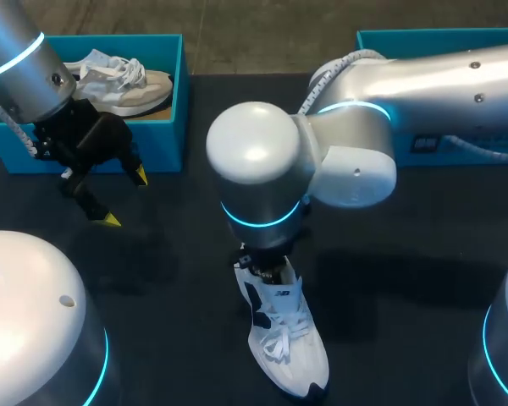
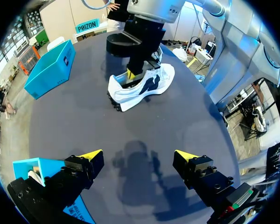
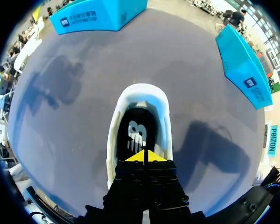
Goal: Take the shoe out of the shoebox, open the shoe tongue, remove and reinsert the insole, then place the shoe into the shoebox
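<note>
A white shoe with navy panels (image 1: 285, 338) stands on the dark table near the front middle, toe toward the front edge. My right gripper (image 1: 265, 267) reaches in over its heel opening, mostly hidden under the arm's wrist. In the right wrist view the right gripper (image 3: 144, 156) is shut, yellow tips pressed together just above the black insole (image 3: 136, 134) inside the shoe (image 3: 143, 94); nothing shows between them. My left gripper (image 1: 125, 197) hangs open beside the teal shoebox (image 1: 164, 135), away from the shoe (image 2: 144, 86). Its fingers (image 2: 94, 155) stand wide over bare table.
The left shoebox holds a second, beige and white shoe (image 1: 123, 80). Another teal box (image 1: 381, 38) stands at the back right, partly behind my right arm. Bare table lies between the left gripper (image 2: 140, 156) and the shoe.
</note>
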Controlling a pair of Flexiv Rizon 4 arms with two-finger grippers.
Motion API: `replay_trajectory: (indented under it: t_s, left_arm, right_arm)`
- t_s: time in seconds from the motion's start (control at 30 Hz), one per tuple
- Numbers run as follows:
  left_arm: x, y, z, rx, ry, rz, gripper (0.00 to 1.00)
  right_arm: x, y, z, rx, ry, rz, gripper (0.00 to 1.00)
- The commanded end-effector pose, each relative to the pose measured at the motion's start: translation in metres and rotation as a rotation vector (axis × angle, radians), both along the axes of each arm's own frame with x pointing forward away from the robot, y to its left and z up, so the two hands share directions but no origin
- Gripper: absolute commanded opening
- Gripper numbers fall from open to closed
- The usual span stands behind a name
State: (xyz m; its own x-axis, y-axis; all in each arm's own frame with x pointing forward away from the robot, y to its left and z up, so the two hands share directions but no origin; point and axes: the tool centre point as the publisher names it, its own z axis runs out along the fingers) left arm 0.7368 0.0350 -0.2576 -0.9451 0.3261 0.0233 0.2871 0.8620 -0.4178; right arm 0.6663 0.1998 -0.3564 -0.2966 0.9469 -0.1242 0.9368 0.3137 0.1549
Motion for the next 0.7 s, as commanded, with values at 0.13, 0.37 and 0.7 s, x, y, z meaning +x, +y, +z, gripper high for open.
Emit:
replay_trajectory:
  t_s: [0.13, 0.37, 0.7]
  left_arm:
    - [-0.001, 0.000, 0.001, 0.002, -0.001, 0.000, 1.00]
    - [-0.001, 0.000, 0.001, 0.002, -0.001, 0.000, 1.00]
    - [-0.001, 0.000, 0.001, 0.002, -0.001, 0.000, 1.00]
  right_arm:
    - [0.001, -0.006, -0.004, 0.001, 0.037, 0.000, 0.00]
    - [-0.006, -0.006, -0.009, -0.010, 0.080, -0.016, 0.00]
    - [-0.018, -0.003, -0.004, -0.021, 0.099, -0.023, 0.58]
